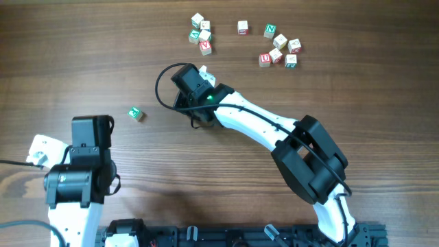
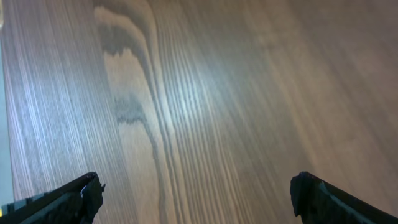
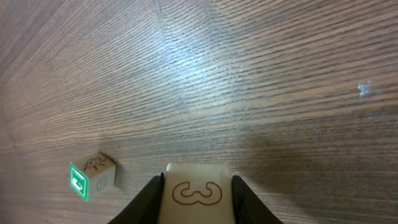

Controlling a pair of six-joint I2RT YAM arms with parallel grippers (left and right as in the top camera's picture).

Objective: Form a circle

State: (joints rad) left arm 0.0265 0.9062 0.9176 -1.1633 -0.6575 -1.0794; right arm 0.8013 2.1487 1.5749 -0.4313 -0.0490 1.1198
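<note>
One pale wooden letter cube (image 3: 194, 194) is clamped in the right gripper (image 3: 196, 182). One green-printed wooden cube (image 3: 91, 180) is seen nearby, not touching. The left gripper (image 2: 196, 190) is spread wide, empty.

Bare table (image 1: 82, 55) lies open nine to eleven o'clock of the right gripper (image 1: 204, 73). In the way: green cube (image 1: 136, 114) at eight, clump (image 1: 201, 33) at twelve, loose cubes (image 1: 278, 44) at two.

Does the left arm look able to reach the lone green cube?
Likely yes: left gripper open and empty, bare table up to the green cube, right arm off to the side.
</note>
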